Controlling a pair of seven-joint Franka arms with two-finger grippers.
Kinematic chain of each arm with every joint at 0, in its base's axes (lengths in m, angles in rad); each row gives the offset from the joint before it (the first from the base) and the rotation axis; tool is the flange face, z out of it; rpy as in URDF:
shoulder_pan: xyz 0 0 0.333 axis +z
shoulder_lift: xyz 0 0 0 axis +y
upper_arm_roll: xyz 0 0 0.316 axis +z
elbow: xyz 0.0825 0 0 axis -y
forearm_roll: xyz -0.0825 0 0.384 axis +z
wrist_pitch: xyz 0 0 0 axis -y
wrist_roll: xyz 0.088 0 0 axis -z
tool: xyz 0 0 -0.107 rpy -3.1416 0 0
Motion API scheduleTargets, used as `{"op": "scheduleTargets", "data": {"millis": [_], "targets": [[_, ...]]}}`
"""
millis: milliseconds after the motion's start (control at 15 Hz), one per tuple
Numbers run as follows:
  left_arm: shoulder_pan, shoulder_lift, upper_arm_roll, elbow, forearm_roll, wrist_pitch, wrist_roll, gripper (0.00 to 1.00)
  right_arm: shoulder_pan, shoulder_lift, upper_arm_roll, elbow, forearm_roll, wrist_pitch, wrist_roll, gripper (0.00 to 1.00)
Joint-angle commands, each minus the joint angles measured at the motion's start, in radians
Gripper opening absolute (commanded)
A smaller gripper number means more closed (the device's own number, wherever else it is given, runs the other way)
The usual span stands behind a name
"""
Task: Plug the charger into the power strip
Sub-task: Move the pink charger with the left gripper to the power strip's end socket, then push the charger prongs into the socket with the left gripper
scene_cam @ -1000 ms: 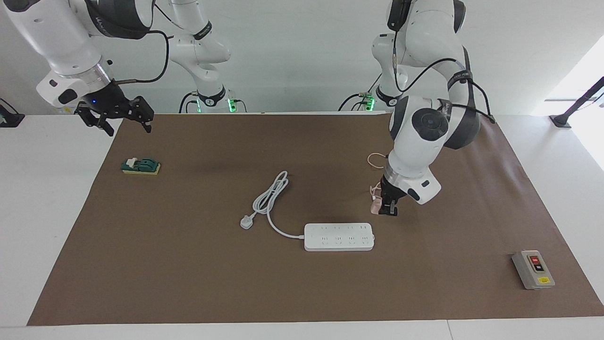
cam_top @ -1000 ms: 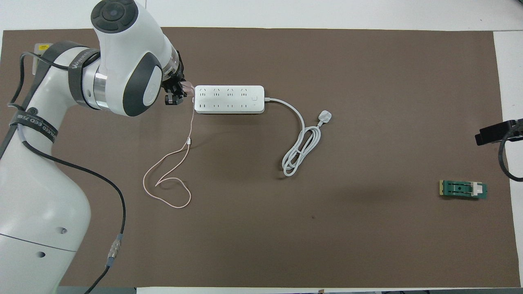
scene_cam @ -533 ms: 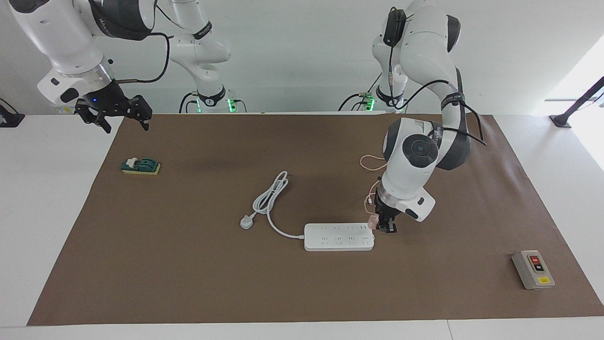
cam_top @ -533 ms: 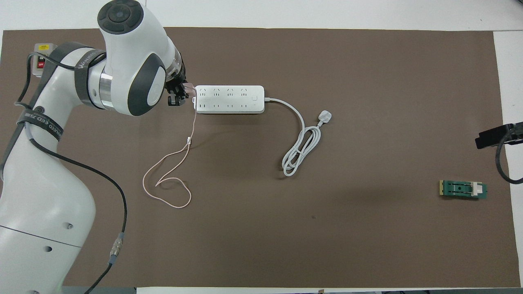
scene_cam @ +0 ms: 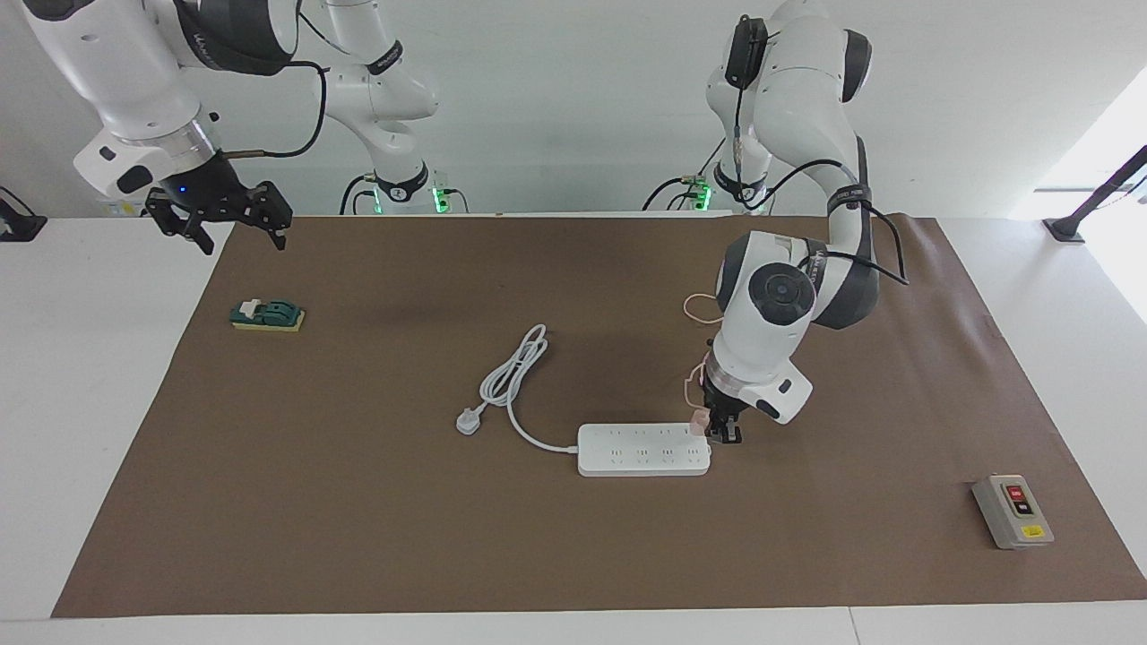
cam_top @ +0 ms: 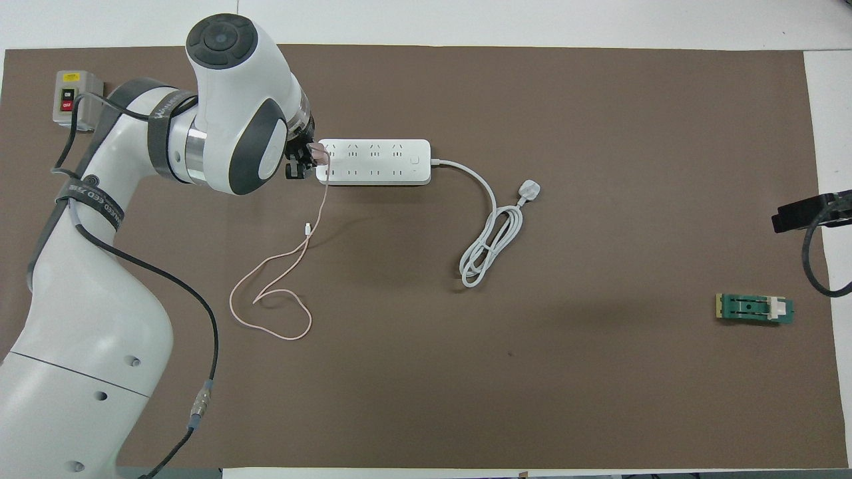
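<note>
The white power strip (scene_cam: 643,450) (cam_top: 373,161) lies flat mid-table, sockets up. My left gripper (scene_cam: 719,432) (cam_top: 306,159) is shut on the pale pink charger (scene_cam: 698,418) (cam_top: 320,153) and holds it over the end of the strip toward the left arm's end. Whether the prongs touch a socket I cannot tell. The charger's thin pink cable (cam_top: 279,283) trails in loops on the mat toward the robots. My right gripper (scene_cam: 226,218) waits open, raised over the mat's edge at the right arm's end.
The strip's thick white cord coils to a round white plug (scene_cam: 468,419) (cam_top: 529,191). A grey switch box (scene_cam: 1013,511) (cam_top: 70,98) stands at the left arm's end. A green block (scene_cam: 267,315) (cam_top: 755,309) lies at the right arm's end.
My left gripper carried the charger down at the strip's end, with only a small shift sideways. The cable followed. The right arm barely moved.
</note>
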Motion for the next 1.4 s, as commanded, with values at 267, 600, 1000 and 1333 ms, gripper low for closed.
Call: {"op": "scheduleTargets", "data": {"millis": [267, 600, 1000, 1333], "targets": [[-0.022, -0.027, 0.011, -0.079, 0.027, 0.044, -0.021, 0.0, -0.011, -0.018, 0.013, -0.006, 0.017, -0.011, 0.018, 1.0], [-0.022, -0.029, 0.01, -0.083, 0.027, 0.052, -0.016, 0.0, -0.011, -0.018, 0.013, -0.007, 0.017, -0.008, 0.02, 1.0], [-0.031, -0.034, 0.01, -0.096, 0.028, 0.059, -0.012, 0.0, -0.011, -0.019, 0.015, -0.012, 0.017, -0.013, 0.018, 1.0], [-0.033, -0.041, 0.01, -0.115, 0.028, 0.073, -0.009, 0.0, -0.011, -0.021, 0.015, -0.012, 0.017, -0.014, 0.018, 1.0]]}}
